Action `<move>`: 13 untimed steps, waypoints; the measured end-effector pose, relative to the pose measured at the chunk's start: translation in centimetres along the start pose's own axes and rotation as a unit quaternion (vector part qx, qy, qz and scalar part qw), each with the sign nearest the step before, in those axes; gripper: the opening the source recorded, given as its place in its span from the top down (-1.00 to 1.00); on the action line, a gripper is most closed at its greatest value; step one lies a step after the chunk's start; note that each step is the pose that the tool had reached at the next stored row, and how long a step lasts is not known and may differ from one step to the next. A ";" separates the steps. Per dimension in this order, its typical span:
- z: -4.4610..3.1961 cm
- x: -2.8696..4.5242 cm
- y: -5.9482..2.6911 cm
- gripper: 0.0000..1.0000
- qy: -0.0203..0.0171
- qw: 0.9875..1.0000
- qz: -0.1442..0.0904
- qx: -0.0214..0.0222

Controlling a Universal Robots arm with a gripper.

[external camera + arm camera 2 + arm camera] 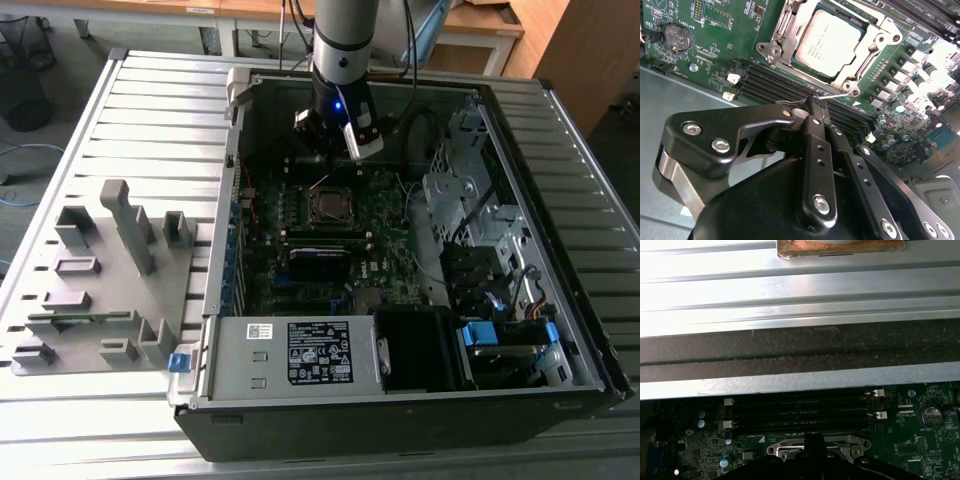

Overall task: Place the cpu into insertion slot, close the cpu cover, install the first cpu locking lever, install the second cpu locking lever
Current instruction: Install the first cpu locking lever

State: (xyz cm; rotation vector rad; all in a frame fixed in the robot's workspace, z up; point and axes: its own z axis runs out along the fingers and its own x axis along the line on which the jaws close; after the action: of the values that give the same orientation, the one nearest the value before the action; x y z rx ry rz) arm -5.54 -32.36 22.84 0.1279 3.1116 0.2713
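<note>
The cpu (327, 205) lies flat in its socket at the centre of the exterior view, metal top up, with the cover (875, 31) shut over it. Black memory slots (765, 80) run just beside it. The gripper (816, 104) is pinched narrow on a thin wire lever (837, 95).

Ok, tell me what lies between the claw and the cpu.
In the second wrist view, a thin wire locking lever and the silvery edge of the cpu cover lie between the claw and the cpu.

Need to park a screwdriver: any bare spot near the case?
Bare slatted table beyond the grey fixture tray, and a strip at the exterior view's right of the PC case. Inside is crowded: motherboard, cables, drive cage.
</note>
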 end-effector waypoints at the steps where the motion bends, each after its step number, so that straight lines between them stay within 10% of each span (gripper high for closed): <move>1: 0.00 0.00 0.00 0.80 0.000 1.000 0.000 0.000; 13: 0.13 0.00 -0.01 0.80 0.000 1.000 0.001 0.000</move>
State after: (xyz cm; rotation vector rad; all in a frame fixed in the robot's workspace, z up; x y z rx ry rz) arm -5.54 -32.35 22.72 0.1310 3.1112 0.2716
